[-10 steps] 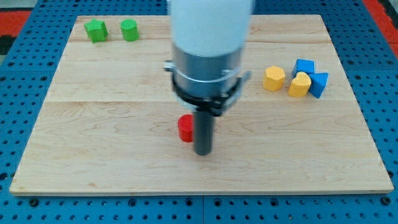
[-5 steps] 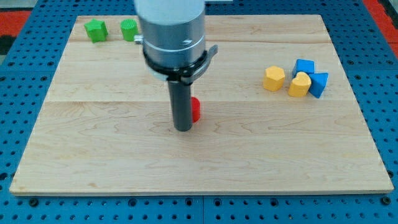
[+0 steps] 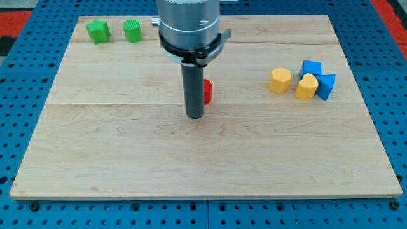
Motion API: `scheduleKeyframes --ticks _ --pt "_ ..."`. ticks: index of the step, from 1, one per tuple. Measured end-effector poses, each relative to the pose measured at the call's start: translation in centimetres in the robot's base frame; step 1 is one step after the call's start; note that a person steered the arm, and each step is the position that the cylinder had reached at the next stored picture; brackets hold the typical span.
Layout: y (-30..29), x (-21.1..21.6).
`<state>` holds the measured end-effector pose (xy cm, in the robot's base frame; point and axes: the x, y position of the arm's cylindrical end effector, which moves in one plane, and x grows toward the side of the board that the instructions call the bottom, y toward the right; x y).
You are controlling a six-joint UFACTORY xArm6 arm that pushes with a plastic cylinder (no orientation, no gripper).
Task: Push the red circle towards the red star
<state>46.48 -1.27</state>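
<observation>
A red block [image 3: 207,91] shows only as a sliver just right of my rod, near the board's middle; the rod hides most of it, so its shape cannot be made out. My tip [image 3: 194,117] rests on the board just left of and below that red block, touching or nearly touching it. No other red block shows; the arm's body covers part of the board's top middle.
A green star [image 3: 98,30] and a green cylinder [image 3: 132,30] sit at the top left. At the right are two yellow blocks [image 3: 280,80] [image 3: 306,86] and two blue blocks [image 3: 311,68] [image 3: 327,86], clustered together. The wooden board [image 3: 95,159] lies on a blue pegboard.
My tip swung from the red block's right side to its left, then moved up and right. The red block slid up and to the right with it.
</observation>
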Motion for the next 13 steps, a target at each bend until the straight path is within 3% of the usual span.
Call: scheduleKeyframes --ticks 2,6,7,8,10,13 --pt "-0.1 -7.7" --pt "4.1 -9.2" --pt "2.1 -13.6" --pt "-3.5 -14.0" --pt "-9.0 -12.3" --pt "-8.1 -16.6"
